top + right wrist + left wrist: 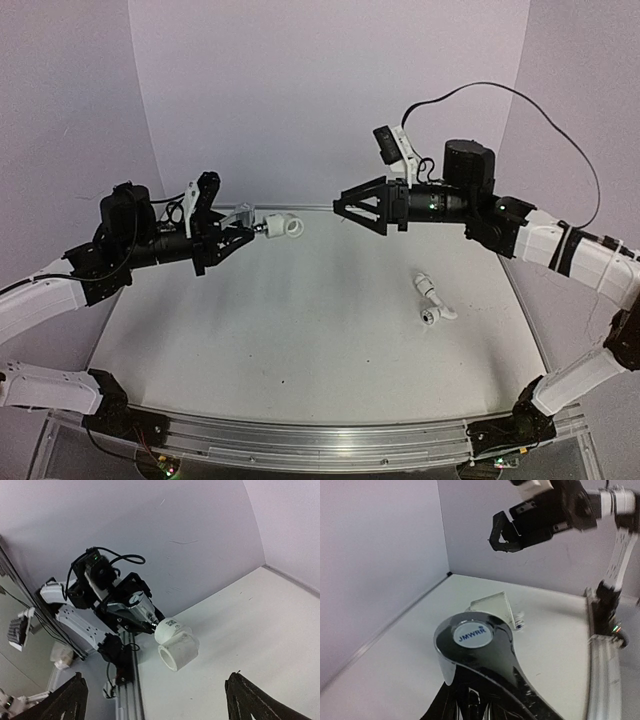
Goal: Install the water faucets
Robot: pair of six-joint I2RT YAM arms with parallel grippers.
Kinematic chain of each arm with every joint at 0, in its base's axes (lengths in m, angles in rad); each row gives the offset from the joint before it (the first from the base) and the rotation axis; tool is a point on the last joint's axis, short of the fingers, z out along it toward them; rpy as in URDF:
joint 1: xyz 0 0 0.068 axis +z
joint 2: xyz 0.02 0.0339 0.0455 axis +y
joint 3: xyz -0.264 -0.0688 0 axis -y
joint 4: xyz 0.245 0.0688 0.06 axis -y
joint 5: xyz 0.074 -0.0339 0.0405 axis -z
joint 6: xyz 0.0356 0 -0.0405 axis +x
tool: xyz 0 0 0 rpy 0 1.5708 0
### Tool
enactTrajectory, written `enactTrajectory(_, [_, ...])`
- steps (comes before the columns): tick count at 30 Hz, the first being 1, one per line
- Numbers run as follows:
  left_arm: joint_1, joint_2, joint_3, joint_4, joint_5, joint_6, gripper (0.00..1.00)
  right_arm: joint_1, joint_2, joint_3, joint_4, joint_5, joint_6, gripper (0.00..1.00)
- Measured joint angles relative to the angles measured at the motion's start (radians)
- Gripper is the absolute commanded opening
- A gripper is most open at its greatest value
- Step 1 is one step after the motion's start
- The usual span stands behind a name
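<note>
My left gripper (240, 232) is shut on a chrome faucet (262, 227) and holds it in the air over the table's far left. A white elbow fitting (287, 227) sits on the faucet's tip. In the left wrist view the faucet's chrome handle with a round blue-lettered label (472, 634) covers my fingers. My right gripper (340, 205) is open and empty, level with the fitting and a short gap to its right. The right wrist view shows the fitting (176, 645) and the faucet (136, 607) ahead, beyond its spread fingers (67, 700). The right gripper also shows in the left wrist view (506, 532).
A loose white pipe-like fitting with round collars (433, 299) lies on the white table (300, 330) at the right, below my right arm. Purple walls close the back and sides. A metal rail (330, 435) runs along the near edge.
</note>
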Motion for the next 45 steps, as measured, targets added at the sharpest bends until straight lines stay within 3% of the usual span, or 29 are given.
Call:
enactTrajectory(11, [0.068,0.191,0.134,-0.012,0.353,-0.971,0.0,0.021,-0.154,-0.086,-0.159,0.111,-0.951,0.94])
enactTrajectory(16, [0.069,0.241,0.194,-0.026,0.468,-1.24,0.0,0.062,-0.135,-0.095,-0.152,0.123,-1.181,0.93])
enactTrajectory(23, [0.07,0.257,0.255,-0.011,0.566,-1.383,0.0,0.085,-0.035,-0.07,-0.127,0.078,-1.232,0.87])
enactTrajectory(30, [0.071,0.275,0.256,-0.012,0.591,-1.454,0.0,0.142,-0.017,-0.082,-0.037,0.166,-1.267,0.95])
enactTrajectory(37, [0.072,0.281,0.256,-0.012,0.59,-1.521,0.0,0.147,-0.067,-0.139,0.063,0.282,-1.332,0.96])
enactTrajectory(45, [0.072,0.281,0.256,-0.013,0.592,-1.566,0.0,0.236,-0.086,-0.141,0.095,0.318,-1.505,0.89])
